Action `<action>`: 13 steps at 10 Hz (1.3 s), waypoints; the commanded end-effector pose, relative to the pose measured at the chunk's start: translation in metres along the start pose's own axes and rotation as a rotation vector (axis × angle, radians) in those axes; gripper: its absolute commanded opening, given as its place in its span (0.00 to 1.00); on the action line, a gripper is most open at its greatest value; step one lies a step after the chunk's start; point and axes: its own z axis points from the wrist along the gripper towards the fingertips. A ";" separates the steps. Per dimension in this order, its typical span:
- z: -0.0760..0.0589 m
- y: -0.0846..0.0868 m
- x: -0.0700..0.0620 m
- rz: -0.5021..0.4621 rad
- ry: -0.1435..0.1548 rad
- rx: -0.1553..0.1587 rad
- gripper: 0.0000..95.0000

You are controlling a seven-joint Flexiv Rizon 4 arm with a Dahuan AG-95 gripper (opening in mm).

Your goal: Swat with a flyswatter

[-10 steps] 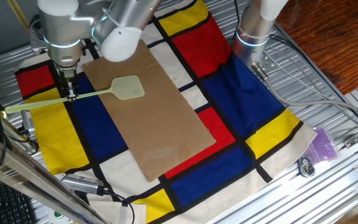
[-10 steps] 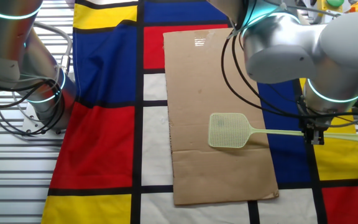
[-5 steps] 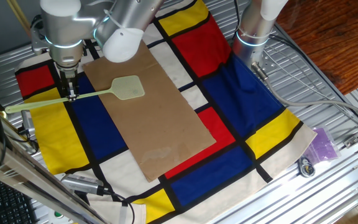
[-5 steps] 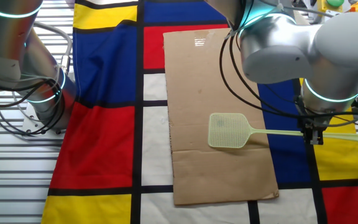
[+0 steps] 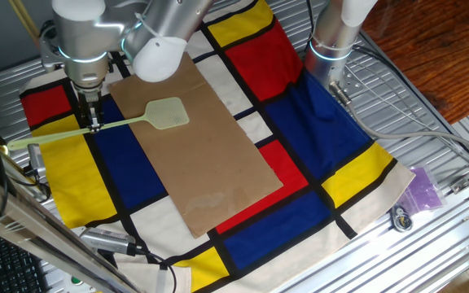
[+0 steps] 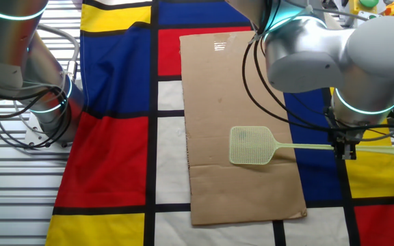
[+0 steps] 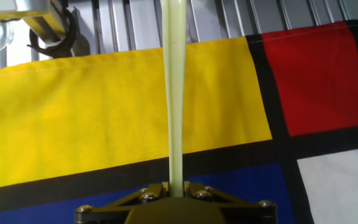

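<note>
The pale yellow-green flyswatter (image 5: 167, 115) has its mesh head over the brown cardboard sheet (image 5: 202, 155), its long handle running left over the coloured cloth. It also shows in the other fixed view (image 6: 252, 145). My gripper (image 5: 94, 124) is shut on the handle, well back from the head, seen too in the other fixed view (image 6: 345, 152). In the hand view the handle (image 7: 175, 93) runs straight up from between my gripper (image 7: 176, 190) jaws, over the yellow cloth patch.
A second silver arm base (image 5: 332, 41) stands at the back right of the cloth (image 5: 324, 138). A purple item (image 5: 423, 189) and a round metal part (image 5: 401, 218) lie on the slatted metal table at the right. Cables run along the right side.
Almost nothing: the arm has shifted very slightly; the swatter stays held with its head over the cardboard.
</note>
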 end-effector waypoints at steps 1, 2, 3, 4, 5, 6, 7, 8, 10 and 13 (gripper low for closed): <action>0.000 0.000 0.000 -0.006 0.003 0.003 0.20; 0.000 0.000 0.000 -0.009 0.004 0.004 0.20; 0.000 0.000 0.000 -0.010 0.005 0.005 0.20; 0.000 0.000 0.000 -0.013 0.008 0.007 0.20; 0.000 0.000 0.000 -0.022 0.014 0.004 0.20; -0.004 0.000 -0.001 -0.052 0.043 -0.005 0.00; -0.013 0.001 -0.002 -0.074 0.105 -0.020 0.00; -0.018 0.002 -0.002 -0.086 0.146 -0.020 0.00; -0.044 0.007 -0.001 -0.115 0.291 -0.014 0.00; -0.078 0.021 0.031 -0.070 0.346 -0.021 0.00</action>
